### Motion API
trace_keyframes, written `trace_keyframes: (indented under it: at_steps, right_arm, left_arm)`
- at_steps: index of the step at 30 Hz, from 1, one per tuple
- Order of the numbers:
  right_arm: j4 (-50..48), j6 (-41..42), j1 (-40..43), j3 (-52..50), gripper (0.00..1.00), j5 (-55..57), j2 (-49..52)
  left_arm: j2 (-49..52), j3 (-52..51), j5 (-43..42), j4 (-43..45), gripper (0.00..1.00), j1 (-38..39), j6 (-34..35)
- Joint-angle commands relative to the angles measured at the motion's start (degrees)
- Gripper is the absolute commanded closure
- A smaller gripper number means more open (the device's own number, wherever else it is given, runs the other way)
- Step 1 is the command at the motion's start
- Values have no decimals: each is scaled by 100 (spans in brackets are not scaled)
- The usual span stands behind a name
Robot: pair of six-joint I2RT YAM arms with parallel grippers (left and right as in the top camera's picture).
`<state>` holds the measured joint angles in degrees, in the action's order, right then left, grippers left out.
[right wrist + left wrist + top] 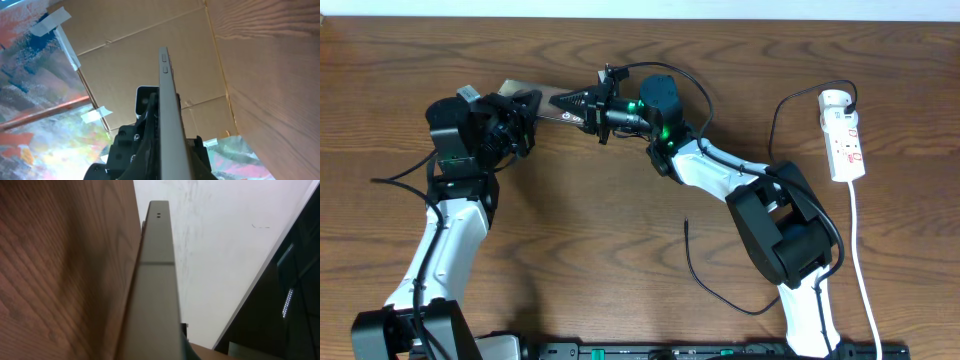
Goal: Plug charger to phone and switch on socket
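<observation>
While both arms meet at the table's far middle, phone clamped at one end by left gripper, other end being let go by right gripper, charger tip loose beside right arm, socket far right, well apart.

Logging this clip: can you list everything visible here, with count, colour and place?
phone: one, tan-brown, held off the table between the two tools, seen edge-on in both wrist views
power strip: one, white with red markings, far right of the table
white cord: one, runs from the power strip toward the near edge
charger cable: one, thin and black, loops past the right arm, loose tip lying on the table
table: one, brown wood grain
cardboard: one sheet, brown, taped, behind the phone in the right wrist view
left tool: one, black, at one end of the phone, grip not visible
right tool: one, black, opening at the other end
</observation>
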<state>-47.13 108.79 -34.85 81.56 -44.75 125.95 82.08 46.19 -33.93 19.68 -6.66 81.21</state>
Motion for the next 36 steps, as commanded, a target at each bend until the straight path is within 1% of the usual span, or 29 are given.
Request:
trace_keyframes:
  at_steps: [1,4,10,13,15,17,21,22,30,33,36]
  right_arm:
    - [-20,-216,-7,83,87,63,-116]
    - [-20,-221,-7,83,83,61,-116]
    - [-20,-243,-7,83,82,59,-116]
    - [-20,-282,-7,83,76,24,-116]
    - [-20,-308,-7,83,67,24,-116]
    - [-20,-321,-7,83,55,24,-116]
    - [-20,-348,-7,83,8,22,-116]
    - [-22,-398,-7,83,1,22,-116]
    - [-15,-627,101,83,1,-225,-116]
    - [-15,-743,234,83,1,-387,-116]
    - [-11,-844,415,83,1,-538,-116]
  left_arm:
    - [-9,-2,57,33,93,-9,-13]
    - [-9,-2,57,33,93,-9,-13]
    - [-9,-2,59,33,93,-9,-13]
    - [-9,-2,59,33,93,-9,-15]
    - [-9,-2,59,33,92,-9,-15]
    - [-9,-2,59,33,92,-9,-13]
    - [-9,-2,59,33,93,-9,-15]
    - [-9,-2,61,33,92,-9,-15]
    - [-9,-2,59,35,93,-164,-111]
    - [-9,-2,-188,35,93,-415,-262]
    - [-9,-2,-597,46,93,-835,-297]
